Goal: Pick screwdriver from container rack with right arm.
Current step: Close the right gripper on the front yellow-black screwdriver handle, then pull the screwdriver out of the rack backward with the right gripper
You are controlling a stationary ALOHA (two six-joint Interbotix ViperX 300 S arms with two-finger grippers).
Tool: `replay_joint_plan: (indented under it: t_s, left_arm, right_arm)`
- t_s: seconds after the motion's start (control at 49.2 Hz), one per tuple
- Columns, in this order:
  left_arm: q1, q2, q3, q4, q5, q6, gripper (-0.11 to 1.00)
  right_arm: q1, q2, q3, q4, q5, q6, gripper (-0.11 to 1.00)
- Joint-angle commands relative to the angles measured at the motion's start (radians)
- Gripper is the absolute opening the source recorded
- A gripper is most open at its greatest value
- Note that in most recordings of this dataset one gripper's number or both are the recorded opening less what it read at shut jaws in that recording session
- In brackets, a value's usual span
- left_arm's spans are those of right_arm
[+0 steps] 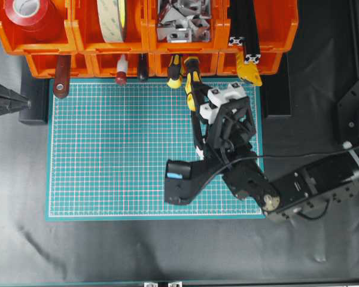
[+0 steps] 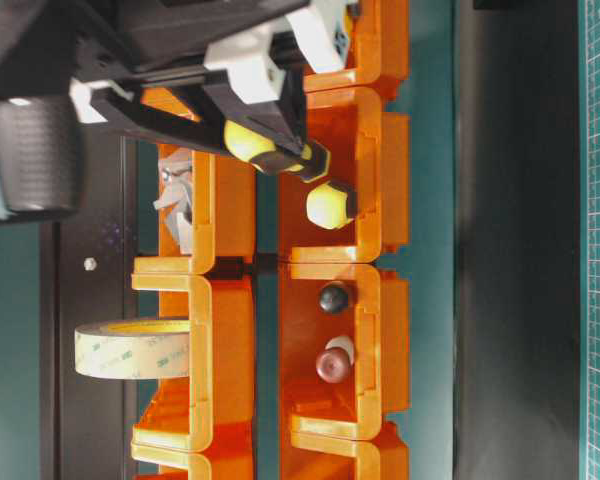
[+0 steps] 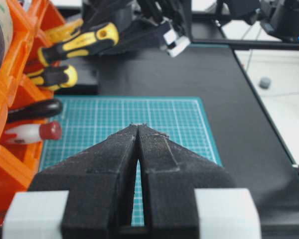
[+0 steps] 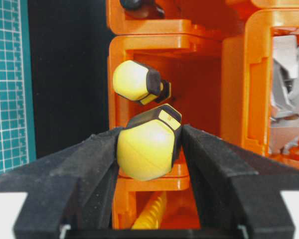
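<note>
The right tool (image 4: 148, 149) grips the yellow-and-black handle of the screwdriver (image 4: 147, 147), one black finger pressed against each side of the handle's rounded yellow end. In the overhead view the screwdriver (image 1: 192, 81) sticks out of the lower tier of the orange rack (image 1: 146, 36), its handle reaching over the back edge of the green cutting mat (image 1: 107, 149), with the right tool (image 1: 198, 98) closed on it from the mat side. The handle's far end still lies at the mouth of the bin, so the screwdriver is not clear of the rack.

Just beside it, in the same lower bin, a stubbier yellow-and-black tool (image 4: 137, 82) pokes out, close to the held handle but apart from the fingers. Further along the lower tier sit a black-handled tool (image 2: 333, 297) and a red-capped one (image 2: 332, 364). The upper tier holds a red tape roll (image 1: 30, 15), a pale tape roll (image 2: 130, 348), metal brackets (image 1: 182, 24) and black profiles (image 1: 246, 30).

The left tool (image 3: 138, 132) is closed on nothing, its two fingers meeting at the tips to the left of the mat. In the overhead view it shows at the left edge, off the mat and well apart from the rack's tools.

The mat lies on a dark tabletop (image 1: 167, 251).
</note>
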State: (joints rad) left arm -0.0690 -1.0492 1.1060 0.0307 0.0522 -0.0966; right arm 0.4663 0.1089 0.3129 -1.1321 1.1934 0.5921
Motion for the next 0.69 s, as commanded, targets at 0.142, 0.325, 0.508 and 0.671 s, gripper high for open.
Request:
replay_joint_plan:
  t_s: [0.142, 0.325, 0.508, 0.671]
  left_arm:
    - [-0.002, -0.002, -0.012, 0.003, -0.005, -0.005, 0.0]
    - [0.0, -0.003, -0.012, 0.003, -0.005, -0.005, 0.0]
    - [0.0, -0.005, -0.012, 0.003, -0.006, -0.006, 0.0]
    - [-0.002, -0.003, -0.012, 0.003, -0.005, -0.02, 0.0]
  right_arm:
    - [0.06, -0.023, -0.066, -0.005, 0.107, 0.0, 0.39]
    - [0.112, -0.025, -0.109, -0.006, 0.189, -0.006, 0.39]
    - [0.176, -0.025, -0.143, -0.005, 0.242, -0.002, 0.39]
    - [0.241, -0.025, -0.169, -0.006, 0.328, -0.005, 0.38]
